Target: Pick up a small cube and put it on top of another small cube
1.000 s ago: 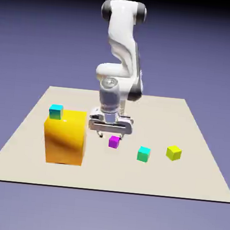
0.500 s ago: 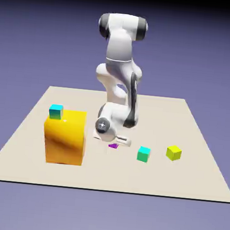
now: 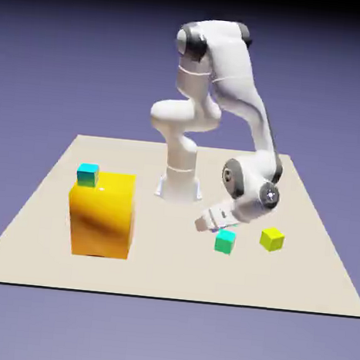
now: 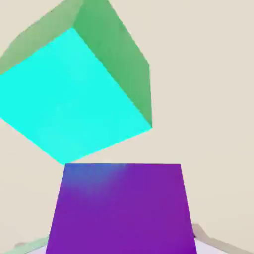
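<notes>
In the hand view a purple small cube point(image 4: 121, 208) fills the bottom of the picture, and my gripper point(image 4: 121, 248) is shut on it. Only slivers of the fingertips point(image 4: 206, 238) show at its lower corners. Just beyond it on the table lies a teal-green small cube point(image 4: 74, 94), turned diagonally. In the exterior view my gripper point(image 3: 208, 222) hovers low, tilted, just up and left of the teal-green cube point(image 3: 224, 242). The purple cube is hidden by the hand there.
A yellow small cube point(image 3: 271, 239) lies right of the teal-green one. A large orange block point(image 3: 101, 213) stands at the exterior view's left with a small cyan cube point(image 3: 87, 175) on its back corner. The robot's base point(image 3: 178, 187) stands behind.
The gripper came down over the purple cube and shut on it. The arm then swung toward the exterior view's right, carrying the cube to just beside the teal-green cube.
</notes>
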You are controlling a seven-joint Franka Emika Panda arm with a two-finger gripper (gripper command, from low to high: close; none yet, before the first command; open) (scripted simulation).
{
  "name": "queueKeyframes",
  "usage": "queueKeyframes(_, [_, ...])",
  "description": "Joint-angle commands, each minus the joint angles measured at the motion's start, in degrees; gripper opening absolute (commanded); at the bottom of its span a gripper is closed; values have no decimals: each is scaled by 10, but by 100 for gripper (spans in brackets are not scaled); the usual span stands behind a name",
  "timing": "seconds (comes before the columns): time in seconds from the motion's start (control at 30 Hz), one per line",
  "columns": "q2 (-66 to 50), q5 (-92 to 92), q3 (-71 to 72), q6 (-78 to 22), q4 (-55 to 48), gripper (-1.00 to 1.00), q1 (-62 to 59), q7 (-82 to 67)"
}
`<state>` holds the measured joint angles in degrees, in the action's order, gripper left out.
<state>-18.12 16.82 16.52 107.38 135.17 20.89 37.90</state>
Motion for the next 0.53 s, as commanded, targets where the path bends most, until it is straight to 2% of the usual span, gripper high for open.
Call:
queueKeyframes(0.0, [-8, 27, 21, -11, -17, -100, 17, -8])
queueKeyframes(0.27, [-61, 189, 157, -82, -129, -100, 131, -67])
queueKeyframes(0.37, [-100, 240, 127, -9, -83, -100, 119, -34])
queueKeyframes(0.4, [-100, 240, 126, -9, -83, 100, 119, -34])
queueKeyframes(0.5, [-73, 205, 147, -59, -114, 100, 127, -56])
